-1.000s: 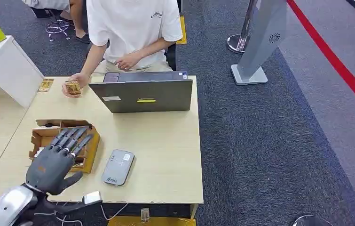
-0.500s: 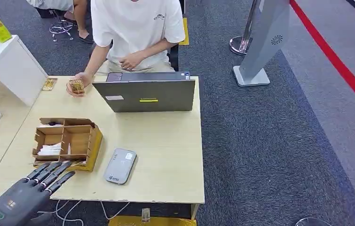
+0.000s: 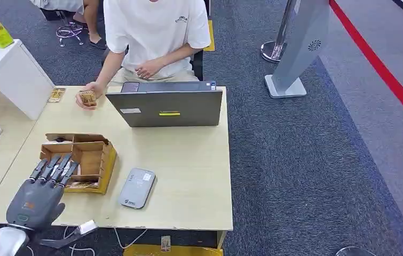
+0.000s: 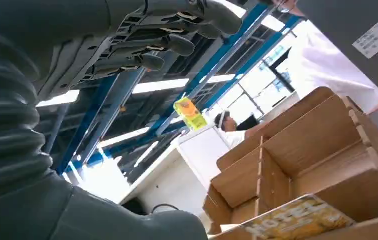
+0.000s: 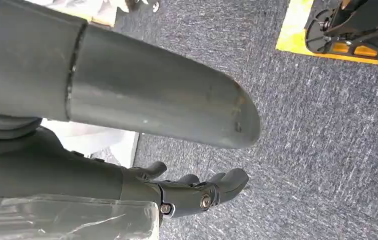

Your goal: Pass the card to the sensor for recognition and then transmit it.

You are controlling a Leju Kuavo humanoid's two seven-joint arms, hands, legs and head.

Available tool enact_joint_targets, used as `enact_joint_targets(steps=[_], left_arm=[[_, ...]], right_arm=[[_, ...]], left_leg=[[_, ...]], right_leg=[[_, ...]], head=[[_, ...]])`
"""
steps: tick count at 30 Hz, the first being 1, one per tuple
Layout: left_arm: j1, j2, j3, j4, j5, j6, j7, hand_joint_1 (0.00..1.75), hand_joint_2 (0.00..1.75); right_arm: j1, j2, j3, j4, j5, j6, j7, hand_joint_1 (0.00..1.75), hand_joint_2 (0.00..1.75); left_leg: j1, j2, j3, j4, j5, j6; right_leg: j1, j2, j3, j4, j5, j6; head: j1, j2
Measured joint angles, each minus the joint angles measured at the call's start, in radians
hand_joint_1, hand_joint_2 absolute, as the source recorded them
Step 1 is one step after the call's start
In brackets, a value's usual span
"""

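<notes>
Partly hidden card (image 4: 297, 220) in cardboard box (image 3: 95, 154), below left hand (image 3: 36, 194).

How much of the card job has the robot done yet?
Nothing looks done. The left hand hovers open over the cardboard box, holding nothing; a card lies in the box. Left: pick a card, hold it to the grey sensor, then pass it on.

The left hand (image 3: 38, 196) reaches forward from the lower left on its silver arm, palm down, fingers (image 3: 54, 168) straight, spread a little apart and holding nothing. In the left wrist view those fingers (image 4: 174, 44) extend flat. The right hand (image 5: 186, 192) hangs low with its fingers open and nearly straight, nothing in it.
</notes>
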Motion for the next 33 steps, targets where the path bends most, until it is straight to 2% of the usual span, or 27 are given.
enact_joint_targets(steps=[3, 12, 19, 33], left_arm=[[-0.022, -0.042, -0.006, 0.028, -0.006, 0.003, 0.002, 0.00, 1.75], [-0.046, -0.101, -0.018, 0.068, -0.020, 0.010, 0.010, 0.00, 1.75], [-0.075, -0.160, -0.025, 0.132, -0.052, 0.042, 0.023, 0.00, 1.75], [-0.127, -0.207, -0.014, 0.259, -0.059, 0.069, 0.022, 0.00, 1.75]], right_arm=[[0.000, 0.000, 0.000, 0.000, 0.000, 0.000, 0.000, 0.00, 0.00], [0.000, -0.003, 0.001, 0.000, 0.002, 0.000, -0.005, 0.00, 0.00], [-0.001, -0.004, 0.004, 0.000, 0.006, 0.001, -0.006, 0.00, 0.00], [-0.001, -0.007, 0.010, 0.000, 0.025, 0.013, -0.004, 0.00, 0.00]], left_leg=[[0.000, 0.000, 0.000, 0.000, 0.000, 0.000], [0.000, 0.001, 0.000, 0.000, 0.000, 0.000], [0.000, 0.001, 0.000, 0.000, 0.000, 0.000], [0.000, 0.001, 0.000, 0.000, 0.000, 0.000]], right_leg=[[0.000, 0.001, 0.000, 0.000, 0.000, 0.000], [0.000, 0.001, -0.001, 0.000, 0.000, 0.000], [0.000, 0.001, -0.001, 0.000, 0.000, 0.000], [0.000, 0.001, -0.001, 0.000, 0.000, 0.000]], head=[[0.000, 0.000], [0.000, 0.000], [0.000, 0.000], [0.000, 0.000]])
